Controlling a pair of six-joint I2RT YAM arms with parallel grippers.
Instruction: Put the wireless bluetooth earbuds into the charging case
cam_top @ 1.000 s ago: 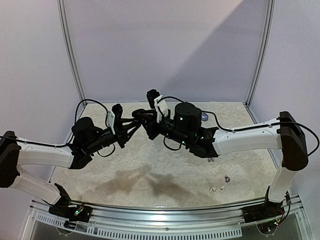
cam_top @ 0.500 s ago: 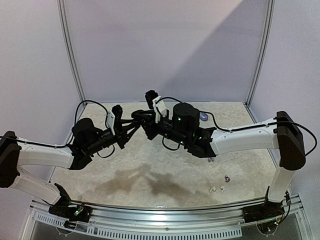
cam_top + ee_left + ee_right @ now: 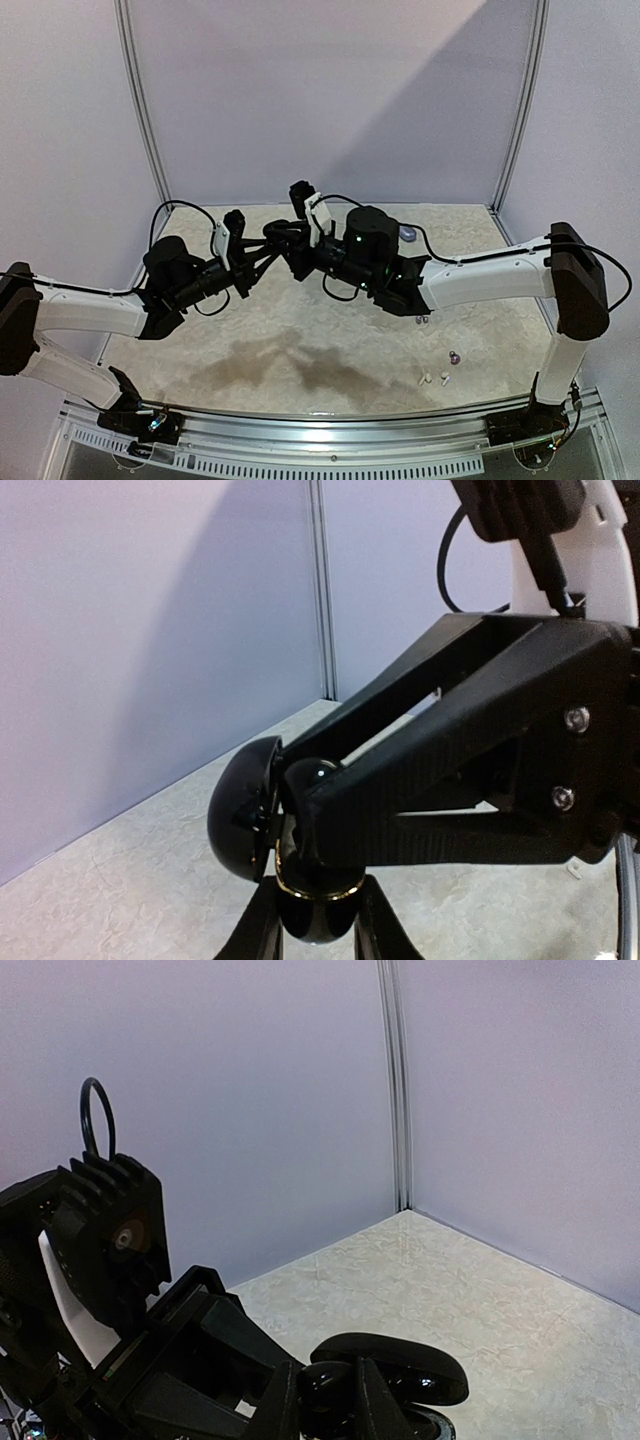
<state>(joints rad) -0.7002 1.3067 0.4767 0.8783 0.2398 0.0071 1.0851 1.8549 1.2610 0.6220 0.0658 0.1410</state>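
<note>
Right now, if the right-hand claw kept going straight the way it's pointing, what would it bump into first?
The open black charging case clamped in the left gripper; the right gripper, apparently pinching a black earbud, has its tips at the case's mouth. Exact depth is unclear.

Glossy black round charging case (image 3: 240,815), gold-rimmed, lid hinged open, raised above the table (image 3: 500,330) with a dark earbud (image 3: 316,776) at its mouth; white stemmed earbuds (image 3: 425,380) (plus a purplish earbud (image 3: 453,356)) lie near right
</note>
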